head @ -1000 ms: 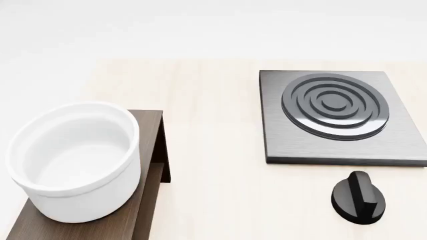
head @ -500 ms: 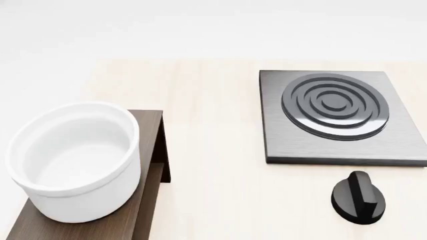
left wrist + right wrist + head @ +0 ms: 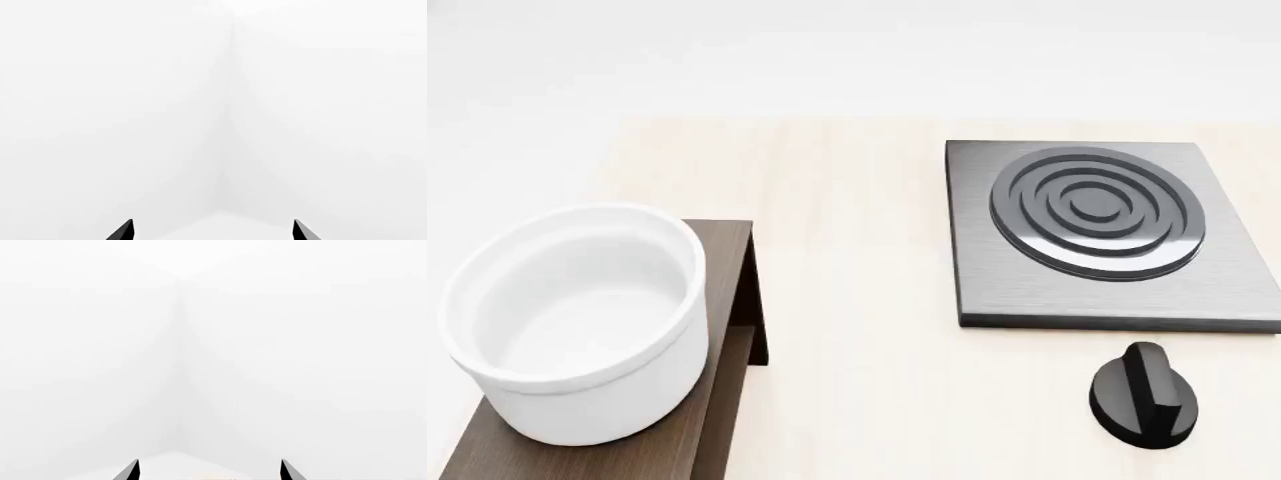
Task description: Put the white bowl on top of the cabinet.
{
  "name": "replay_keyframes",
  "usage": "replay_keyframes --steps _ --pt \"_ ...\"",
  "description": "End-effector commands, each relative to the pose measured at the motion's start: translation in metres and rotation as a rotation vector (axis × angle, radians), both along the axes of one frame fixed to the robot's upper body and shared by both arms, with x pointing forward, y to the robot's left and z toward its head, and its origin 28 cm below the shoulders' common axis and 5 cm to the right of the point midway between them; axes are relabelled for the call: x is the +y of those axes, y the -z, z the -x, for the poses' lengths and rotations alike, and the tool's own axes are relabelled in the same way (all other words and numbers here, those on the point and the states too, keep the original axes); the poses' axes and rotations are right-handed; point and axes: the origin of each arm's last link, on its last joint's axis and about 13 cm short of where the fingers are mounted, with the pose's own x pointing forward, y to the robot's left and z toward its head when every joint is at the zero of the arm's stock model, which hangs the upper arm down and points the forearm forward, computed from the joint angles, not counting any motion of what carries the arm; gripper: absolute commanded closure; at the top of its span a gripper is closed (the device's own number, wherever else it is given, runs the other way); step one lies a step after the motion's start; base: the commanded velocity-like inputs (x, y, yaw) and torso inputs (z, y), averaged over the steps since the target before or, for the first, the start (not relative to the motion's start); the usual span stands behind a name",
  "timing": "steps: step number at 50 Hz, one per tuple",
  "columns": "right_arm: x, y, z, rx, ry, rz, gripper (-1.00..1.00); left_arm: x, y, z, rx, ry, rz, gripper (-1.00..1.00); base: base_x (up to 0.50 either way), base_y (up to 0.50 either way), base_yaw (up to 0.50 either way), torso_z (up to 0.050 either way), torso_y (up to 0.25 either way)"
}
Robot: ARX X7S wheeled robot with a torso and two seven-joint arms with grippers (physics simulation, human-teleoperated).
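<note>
Bowl (image 3: 574, 320) sits upright on the cabinet (image 3: 727, 300); we'd leave it alone. Both grippers (image 3: 212, 231) (image 3: 209, 470) face blank wall, fingertips apart, apparently holding nothing.

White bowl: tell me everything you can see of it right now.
The white bowl is deep, glossy and plain, with tall near-straight walls and a thick rounded rim. It is empty and upright. It stands on the flat top of the dark wood-grain cabinet, at the head view's lower left. Nothing else touches it; no gripper is near it.
</note>
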Motion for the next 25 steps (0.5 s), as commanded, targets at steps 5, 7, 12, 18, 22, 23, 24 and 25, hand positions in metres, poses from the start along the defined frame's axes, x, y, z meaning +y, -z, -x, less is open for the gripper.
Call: replay_keyframes --steps 5,7,12,18,22,23,24,25 --pt "-0.007 0.004 -0.001 0.013 0.042 -0.009 -1.00 0.000 -0.010 0.007 -0.035 0.000 -0.002 -1.00 0.00 0.00 0.00 0.000 0.000" --pt "-0.008 0.006 -0.001 0.017 0.047 -0.013 -1.00 0.000 -0.011 0.008 -0.038 -0.001 -0.002 -1.00 0.00 0.00 0.00 0.000 0.000" --pt "-0.009 0.008 -0.001 0.025 0.052 -0.016 -1.00 0.000 -0.015 0.012 -0.052 -0.001 -0.002 -1.00 0.00 0.00 0.00 0.000 0.000" --pt "-0.012 0.008 0.001 0.025 0.072 -0.019 -1.00 0.002 -0.017 0.013 -0.059 -0.006 -0.004 -1.00 0.00 0.00 0.00 0.000 0.000" --pt "-0.014 0.007 0.003 0.020 0.088 -0.019 -1.00 0.002 -0.012 0.015 -0.063 -0.004 -0.006 -1.00 0.00 0.00 0.00 0.000 0.000" --pt "-0.014 0.007 0.003 0.020 0.095 -0.017 -1.00 0.002 -0.012 0.015 -0.063 -0.004 -0.006 -1.00 0.00 0.00 0.00 0.000 0.000" --pt "-0.015 0.008 0.003 0.023 0.111 -0.008 -1.00 0.003 -0.013 0.015 -0.065 -0.006 -0.007 -1.00 0.00 0.00 0.00 0.000 0.000" --pt "-0.015 0.008 0.003 0.023 0.112 -0.006 -1.00 0.003 -0.013 0.015 -0.065 -0.005 -0.006 -1.00 0.00 0.00 0.00 0.000 0.000"
